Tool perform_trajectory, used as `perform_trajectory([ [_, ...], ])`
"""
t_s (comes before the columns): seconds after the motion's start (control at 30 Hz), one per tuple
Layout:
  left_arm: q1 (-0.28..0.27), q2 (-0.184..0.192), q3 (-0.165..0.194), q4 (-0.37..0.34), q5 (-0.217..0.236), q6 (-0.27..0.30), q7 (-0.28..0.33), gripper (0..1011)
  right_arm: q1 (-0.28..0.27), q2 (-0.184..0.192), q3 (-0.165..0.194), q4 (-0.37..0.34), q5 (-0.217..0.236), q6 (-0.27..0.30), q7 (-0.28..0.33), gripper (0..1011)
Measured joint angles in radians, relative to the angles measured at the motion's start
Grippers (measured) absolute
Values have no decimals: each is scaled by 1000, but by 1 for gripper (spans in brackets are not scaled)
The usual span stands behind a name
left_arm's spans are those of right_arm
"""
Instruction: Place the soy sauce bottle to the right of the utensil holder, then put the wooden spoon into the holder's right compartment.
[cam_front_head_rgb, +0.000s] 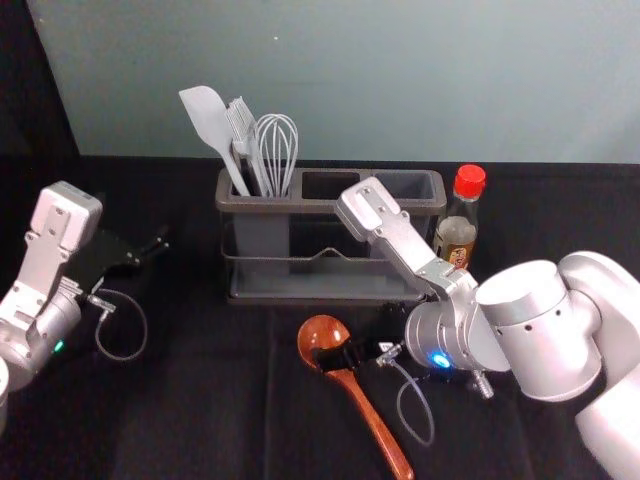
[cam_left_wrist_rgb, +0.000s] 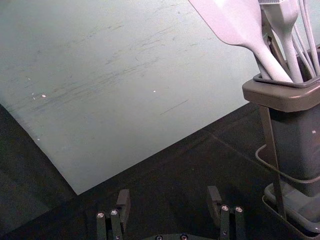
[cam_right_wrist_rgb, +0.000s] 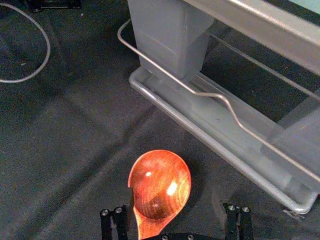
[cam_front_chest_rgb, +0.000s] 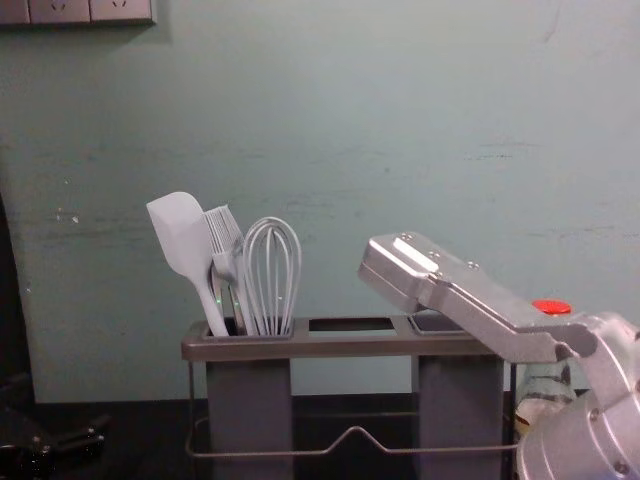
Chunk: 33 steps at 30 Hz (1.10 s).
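Fingers spread, your right gripper (cam_right_wrist_rgb: 174, 198) sits over the wooden spoon (cam_right_wrist_rgb: 160, 182), which should be light, stiff and slick; pinch its neck. Beyond those fingers stands the holder (cam_front_head_rgb: 308, 207), with the soy bottle (cam_front_head_rgb: 457, 235) farther right. Your left gripper (cam_left_wrist_rgb: 169, 198) idles well left.

Open right gripper (cam_front_head_rgb: 328, 358) hangs centrally, apparently low; open left gripper (cam_front_head_rgb: 158, 244), left.

I'm seeing red on the soy sauce cap (cam_front_head_rgb: 470, 180), far right | orange-brown grain is running through the wooden spoon (cam_front_head_rgb: 372, 413), near | the holder (cam_front_head_rgb: 310, 205) is showing grey | dark streaks are marking the grey-green wall (cam_left_wrist_rgb: 110, 75)
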Motion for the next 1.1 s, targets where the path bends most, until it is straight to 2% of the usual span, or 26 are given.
perform_trajectory([
  [0.1,0,0,0,0,0,0,0,1005,-29,-22,17,-5,-7,-15,-20,1004],
  [0.4,0,0,0,0,0,0,0,1005,-66,-72,29,-10,-32,-29,-55,1004],
  [0.77,0,0,0,0,0,0,0,1005,-82,-104,35,16,-69,-42,-77,1004],
  [1.1,0,0,0,0,0,0,0,1005,-82,-116,33,40,-93,-52,-63,1004],
])
